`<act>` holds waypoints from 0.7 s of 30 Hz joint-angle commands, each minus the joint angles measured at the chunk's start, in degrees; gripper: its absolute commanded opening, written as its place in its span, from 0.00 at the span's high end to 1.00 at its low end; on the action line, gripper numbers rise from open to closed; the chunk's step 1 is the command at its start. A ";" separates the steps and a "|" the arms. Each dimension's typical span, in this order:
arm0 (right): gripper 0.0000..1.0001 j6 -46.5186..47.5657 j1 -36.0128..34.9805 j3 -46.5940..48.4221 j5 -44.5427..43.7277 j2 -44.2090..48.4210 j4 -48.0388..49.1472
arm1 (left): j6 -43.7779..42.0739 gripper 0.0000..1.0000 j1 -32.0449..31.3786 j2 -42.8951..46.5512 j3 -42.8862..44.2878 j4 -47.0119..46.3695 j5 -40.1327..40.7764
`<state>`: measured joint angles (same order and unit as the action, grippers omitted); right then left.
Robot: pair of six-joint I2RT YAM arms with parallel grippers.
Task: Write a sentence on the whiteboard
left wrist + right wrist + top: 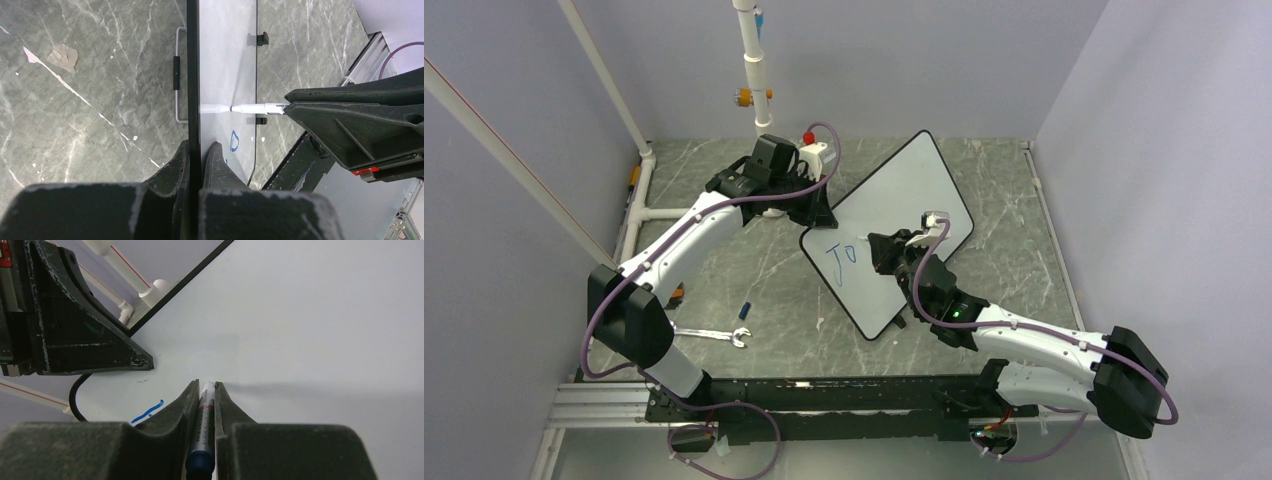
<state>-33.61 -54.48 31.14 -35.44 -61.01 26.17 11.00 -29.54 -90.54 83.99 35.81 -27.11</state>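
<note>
The whiteboard (904, 205) stands tilted over the marble table. My left gripper (822, 214) is shut on its upper-left rim; in the left wrist view the fingers (200, 150) clamp the board (225, 60) edge-on. The sentence (842, 255) shows as the blue letters "Jo", and the "o" (234, 141) is visible near my left fingers. My right gripper (880, 252) is shut on a silver marker (206, 410) with a blue end. The marker's tip (232, 108) touches the white face just right of the letters. A blue stroke (147, 412) lies left of the right gripper (206, 385).
A wrench (714, 335) and a small blue cap (746, 308) lie on the table left of the board. White pipe framing (754, 70) stands at the back and along the left. A wire bracket (178, 75) sits on the board's back side.
</note>
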 commanded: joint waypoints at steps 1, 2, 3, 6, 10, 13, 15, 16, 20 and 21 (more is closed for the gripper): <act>1.00 -0.50 0.54 2.02 1.52 -0.65 1.70 | -13.11 1.00 1.36 -0.52 -1.02 0.89 17.01; 1.00 -0.87 0.52 1.75 1.54 -0.58 1.69 | -13.11 1.00 1.34 -0.59 -1.02 0.87 17.08; 1.00 -1.19 0.51 1.33 1.56 -0.41 1.55 | -13.11 1.00 1.35 -0.57 -0.93 0.97 17.05; 1.00 -2.23 0.51 0.15 1.78 0.31 0.72 | -13.11 1.00 1.34 -0.50 -1.06 0.85 17.12; 1.00 -3.66 0.51 -1.64 1.80 1.96 -1.94 | -13.20 1.00 1.18 -0.71 -0.95 0.99 17.22; 1.00 -4.34 0.49 -2.53 1.38 3.13 -3.38 | -13.20 1.00 1.07 -0.54 -1.01 0.93 17.26; 1.00 -4.38 0.49 -2.75 1.08 3.57 -3.99 | -13.20 1.00 0.98 -0.54 -1.02 0.94 17.40; 1.00 -4.37 0.51 -2.68 0.96 3.68 -4.26 | -13.25 1.00 1.03 -0.52 -1.08 0.93 17.46; 1.00 -3.36 0.51 -1.43 0.24 3.21 -5.21 | -13.36 1.00 0.85 -0.69 -1.07 1.02 17.60; 1.00 -2.79 0.51 -0.83 -0.06 2.97 -5.33 | -13.38 1.00 0.78 -0.75 -1.05 1.08 17.57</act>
<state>-37.17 -54.08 28.73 -34.50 -58.04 22.83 10.79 -29.47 -90.54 83.90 35.79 -27.14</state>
